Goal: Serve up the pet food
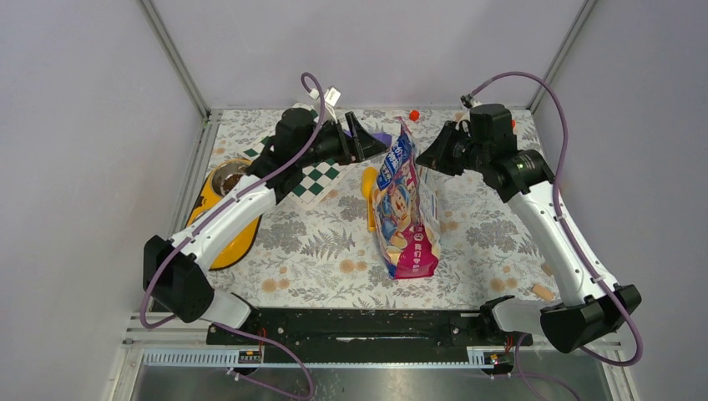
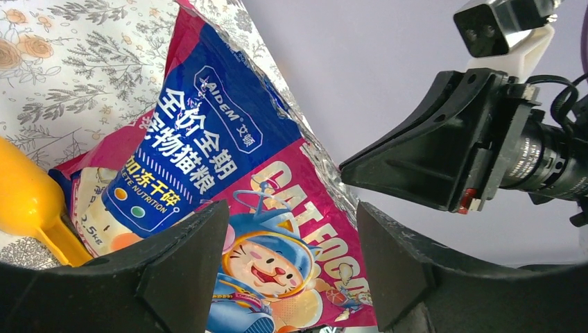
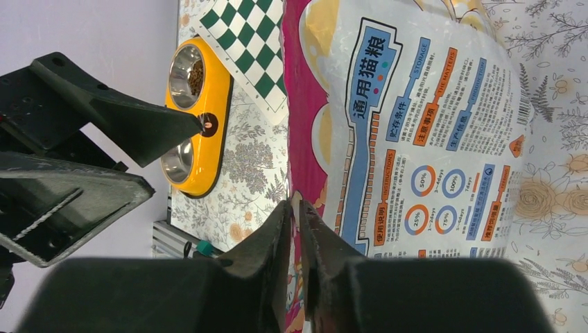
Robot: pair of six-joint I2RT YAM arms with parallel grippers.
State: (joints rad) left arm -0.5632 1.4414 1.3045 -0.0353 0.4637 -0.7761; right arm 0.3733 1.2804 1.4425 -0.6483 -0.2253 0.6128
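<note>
- While my right gripper (image 3: 297, 208) sits nearly shut on an edge seam of the cat food bag (image 1: 407, 213), up near its top, the bag stands between my two arms, slightly tilted.
- Bag's long axis is roughly vertical. The cartoon front faces my left side and the instruction panel faces my right.
- My left gripper (image 2: 291, 211) is wide open with nothing in it. It hangs just left of the bag's upper front and isn't touching it as far as I can tell.
- So the bag is to the right of the left gripper and to the left of the right one. Both are close, but only the right has contact.
- Can't tell from any view whether the top is cut open.
- My read: the next move needs the left jaws on the bag's upper part, opposite the right pinch, so the approach runs straight across toward the right gripper.
- The yellow scoop (image 1: 369, 196) lies flat just left of the bag's base, handle toward me. It's below the left gripper's line, so probably not in the way.
- The yellow double-bowl feeder (image 3: 220, 90) is well off to the left, partly under my left forearm. One bowl holds some kibble (image 3: 196, 73); the other looks without any.
- The checkered mat (image 1: 316, 180) lies between feeder and bag.
- Risk: only a thin pinch holds the bag, so a push from the left could tip it rightward.
</note>
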